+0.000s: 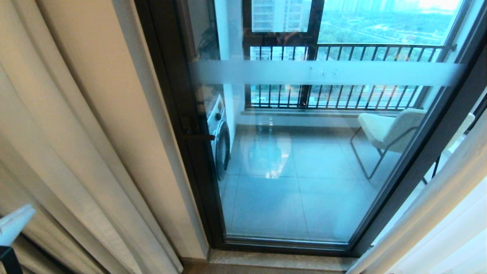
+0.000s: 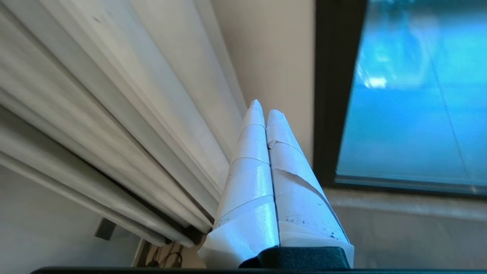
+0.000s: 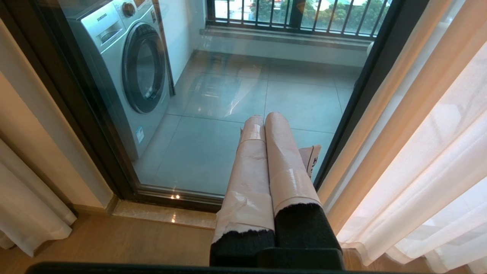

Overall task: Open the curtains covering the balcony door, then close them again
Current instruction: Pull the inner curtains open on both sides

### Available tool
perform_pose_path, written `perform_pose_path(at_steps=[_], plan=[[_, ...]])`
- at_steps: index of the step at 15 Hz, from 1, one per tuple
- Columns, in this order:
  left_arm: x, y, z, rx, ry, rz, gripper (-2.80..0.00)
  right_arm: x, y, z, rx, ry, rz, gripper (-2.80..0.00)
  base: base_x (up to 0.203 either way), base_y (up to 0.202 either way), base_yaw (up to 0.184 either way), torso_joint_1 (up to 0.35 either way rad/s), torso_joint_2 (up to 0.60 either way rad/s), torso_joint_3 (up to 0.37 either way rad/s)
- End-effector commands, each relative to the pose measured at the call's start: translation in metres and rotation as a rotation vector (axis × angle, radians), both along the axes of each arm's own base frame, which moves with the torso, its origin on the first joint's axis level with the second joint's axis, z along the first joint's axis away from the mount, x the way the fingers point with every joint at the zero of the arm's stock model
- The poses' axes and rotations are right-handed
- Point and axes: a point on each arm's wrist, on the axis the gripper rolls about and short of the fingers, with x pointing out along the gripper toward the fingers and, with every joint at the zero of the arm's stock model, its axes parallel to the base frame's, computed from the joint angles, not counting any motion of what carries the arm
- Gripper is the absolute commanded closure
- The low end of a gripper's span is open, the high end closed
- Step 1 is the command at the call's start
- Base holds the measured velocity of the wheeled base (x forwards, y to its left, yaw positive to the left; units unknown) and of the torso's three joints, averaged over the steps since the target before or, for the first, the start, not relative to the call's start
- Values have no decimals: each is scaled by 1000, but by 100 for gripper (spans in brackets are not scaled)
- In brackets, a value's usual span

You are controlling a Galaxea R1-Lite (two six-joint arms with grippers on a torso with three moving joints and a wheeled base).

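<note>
The left end effector (image 2: 266, 114), fingers pressed together and holding nothing, sits low beside the gathered left curtains (image 1: 68, 125), whose folds hang just to its left without touching it. To its right stands a strip of beige wall, then the dark frame of the balcony door (image 1: 304, 152), uncovered. Through the glass show a washing machine (image 3: 125, 72), grey floor tiles, a pale chair (image 1: 388, 129) and the black-barred railing (image 1: 342, 76). The right end effector (image 3: 264, 116), also pinched shut and empty, points at the door's lower glass, with the sheer right curtain (image 3: 426, 160) bunched just to its right.
</note>
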Motion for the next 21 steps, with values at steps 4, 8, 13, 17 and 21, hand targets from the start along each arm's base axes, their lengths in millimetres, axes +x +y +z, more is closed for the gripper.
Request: perform_pose_path(at_steps=[4,8,13,17,21], plan=[[-9,-4,-18,19,-20,-56,0,0,0,0,-1,-1,2,0,0,0,0,0,0,0],[-19,-8,-36,52,-77,-114,0,0,0,0,-1,-1,2,0,0,0,0,0,0,0],[-34,-10,-46,55,-147,-152,0,0,0,0,-1,-1,1,0,0,0,0,0,0,0],[-51,-11,-57,54,-154,-160,0,0,0,0,-1,-1,2,0,0,0,0,0,0,0],[-66,-10,-72,55,-159,-151,0,0,0,0,-1,-1,2,0,0,0,0,0,0,0]])
